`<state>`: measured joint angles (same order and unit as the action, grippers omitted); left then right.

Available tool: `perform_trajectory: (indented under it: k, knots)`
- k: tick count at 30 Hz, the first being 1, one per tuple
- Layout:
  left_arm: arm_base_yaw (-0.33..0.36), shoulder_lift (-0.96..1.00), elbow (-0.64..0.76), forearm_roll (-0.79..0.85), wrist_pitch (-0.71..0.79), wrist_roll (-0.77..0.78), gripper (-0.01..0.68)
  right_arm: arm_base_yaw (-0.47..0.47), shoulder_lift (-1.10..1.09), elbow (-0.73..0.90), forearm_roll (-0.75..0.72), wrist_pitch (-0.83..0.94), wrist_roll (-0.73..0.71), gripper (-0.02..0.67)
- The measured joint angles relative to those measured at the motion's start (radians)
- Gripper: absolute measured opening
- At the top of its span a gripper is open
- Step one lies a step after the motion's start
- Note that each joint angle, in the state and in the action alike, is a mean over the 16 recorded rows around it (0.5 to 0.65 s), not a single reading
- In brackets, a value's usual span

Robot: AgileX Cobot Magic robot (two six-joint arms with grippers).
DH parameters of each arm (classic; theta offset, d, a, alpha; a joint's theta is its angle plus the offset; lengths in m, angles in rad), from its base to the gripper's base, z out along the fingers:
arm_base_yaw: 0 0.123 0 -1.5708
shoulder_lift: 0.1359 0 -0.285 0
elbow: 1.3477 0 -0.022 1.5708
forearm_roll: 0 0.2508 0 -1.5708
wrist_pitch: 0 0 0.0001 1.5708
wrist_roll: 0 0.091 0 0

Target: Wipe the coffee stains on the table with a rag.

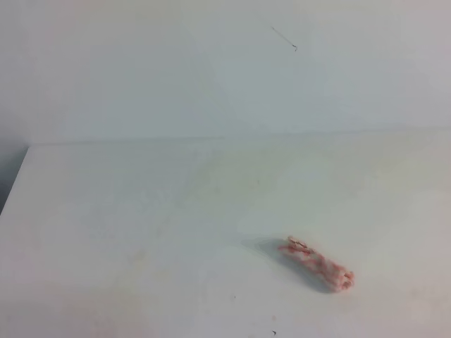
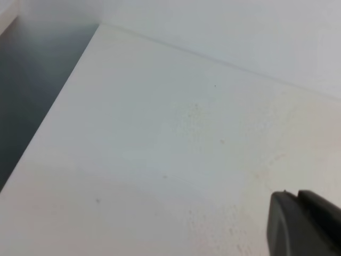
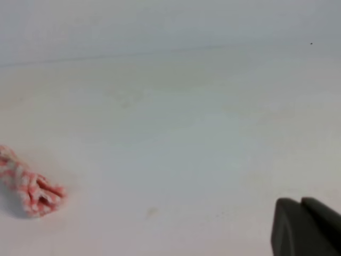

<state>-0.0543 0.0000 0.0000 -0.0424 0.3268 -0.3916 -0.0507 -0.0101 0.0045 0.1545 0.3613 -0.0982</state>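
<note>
The rag [image 1: 317,264], a pink-and-white fuzzy bundle, lies loose on the white table [image 1: 106,211] at the front right. It also shows at the left edge of the right wrist view [image 3: 29,186]. No distinct coffee stains show, only faint yellowish smudges [image 1: 211,179] near the table's middle. My right gripper [image 3: 299,205] shows only as dark fingertips pressed together, shut and holding nothing, well to the right of the rag. My left gripper [image 2: 295,200] hangs over bare table, its tips together too. Neither arm appears in the exterior view.
The table's left edge [image 2: 48,117] drops to a dark floor [image 2: 32,69]. A white wall [image 1: 211,63] rises behind the far edge. A few tiny dark specks [image 1: 233,296] dot the front of the table.
</note>
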Motion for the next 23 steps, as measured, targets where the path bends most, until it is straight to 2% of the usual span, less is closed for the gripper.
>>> perform_trajectory:
  k: [23]
  knots:
    - [0.000,0.000,0.000,0.000,0.000,0.000,-0.001,0.000,0.000,0.000,0.000,0.000,0.001,-0.004]
